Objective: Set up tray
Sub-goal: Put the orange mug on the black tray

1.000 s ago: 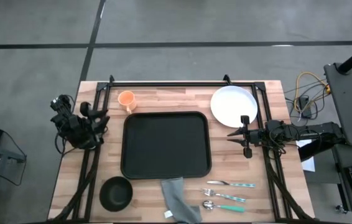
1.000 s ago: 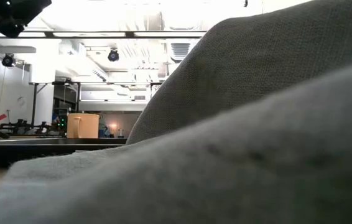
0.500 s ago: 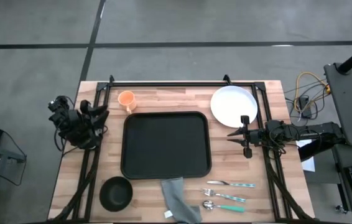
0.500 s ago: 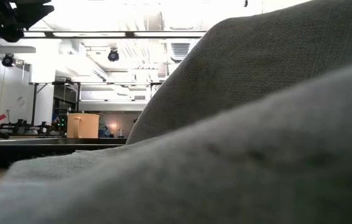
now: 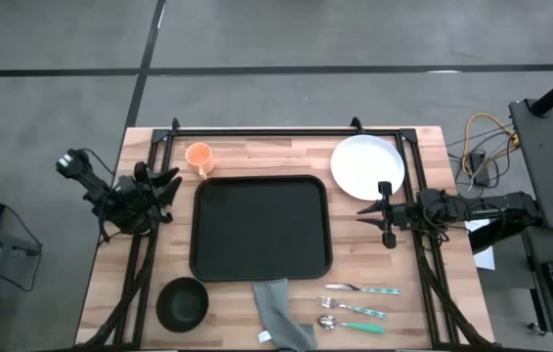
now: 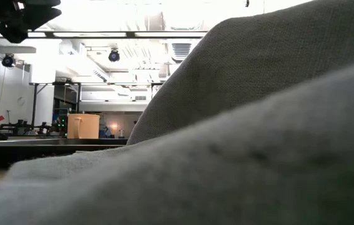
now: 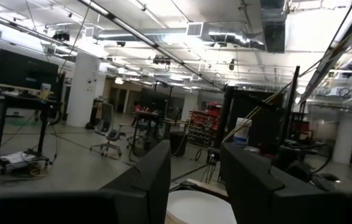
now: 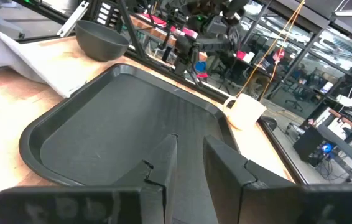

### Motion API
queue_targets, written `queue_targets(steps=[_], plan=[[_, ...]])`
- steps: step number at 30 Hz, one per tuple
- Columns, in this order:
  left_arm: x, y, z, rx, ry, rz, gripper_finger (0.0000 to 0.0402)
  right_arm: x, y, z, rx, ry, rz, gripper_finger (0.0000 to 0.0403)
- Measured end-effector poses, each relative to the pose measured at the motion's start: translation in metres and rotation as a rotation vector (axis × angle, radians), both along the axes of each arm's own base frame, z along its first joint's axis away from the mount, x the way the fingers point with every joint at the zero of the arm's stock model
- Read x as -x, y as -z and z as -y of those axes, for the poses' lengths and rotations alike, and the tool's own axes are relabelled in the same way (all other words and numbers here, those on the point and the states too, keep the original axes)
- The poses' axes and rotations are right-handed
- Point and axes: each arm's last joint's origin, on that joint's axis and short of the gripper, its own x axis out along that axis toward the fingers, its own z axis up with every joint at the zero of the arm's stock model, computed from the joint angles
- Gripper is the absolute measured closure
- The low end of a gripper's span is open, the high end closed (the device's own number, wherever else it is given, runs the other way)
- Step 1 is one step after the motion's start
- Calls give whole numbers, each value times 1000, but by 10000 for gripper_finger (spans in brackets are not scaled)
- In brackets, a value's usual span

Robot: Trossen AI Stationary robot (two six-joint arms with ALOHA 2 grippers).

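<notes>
Swung outward since the earlier frame, the left gripper (image 5: 166, 183) sat empty, fingers parted, just left of the tray (image 5: 260, 227); the right gripper (image 5: 375, 212), narrowly open and empty, lay just right.

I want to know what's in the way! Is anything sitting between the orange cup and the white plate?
No. In the high view, only bare wooden table lies between the orange cup and the white plate. The tray sits nearer, below that stretch.

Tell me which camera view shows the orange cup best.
The high view: the orange cup stands whole on the wood just beyond the tray. The low view shows it side-on, far off. The right wrist view shows it pale and distant. The left wrist view misses it.
</notes>
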Motion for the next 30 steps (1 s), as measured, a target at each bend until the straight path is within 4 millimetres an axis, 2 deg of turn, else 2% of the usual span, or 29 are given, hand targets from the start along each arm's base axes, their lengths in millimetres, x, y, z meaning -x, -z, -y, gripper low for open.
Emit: queue_targets(steps=[4, 7, 10, 14, 23, 30], plan=[[-16, -5, 6, 19, -51, -42, 281, 0, 0, 0, 0, 0, 0, 335], [-27, -9, 7, 84, -151, -83, 281, 0, 0, 0, 0, 0, -1, 335], [-33, -14, 8, 91, -231, -138, 281, 0, 0, 0, 0, 0, -1, 335], [-34, -21, 9, 78, -246, -153, 281, 0, 0, 0, 0, 0, 0, 335], [-32, -10, 3, 105, -284, -148, 281, 0, 0, 0, 0, 0, 0, 335], [-42, -2, 1, 104, -331, -164, 281, 0, 0, 0, 0, -1, 0, 335]])
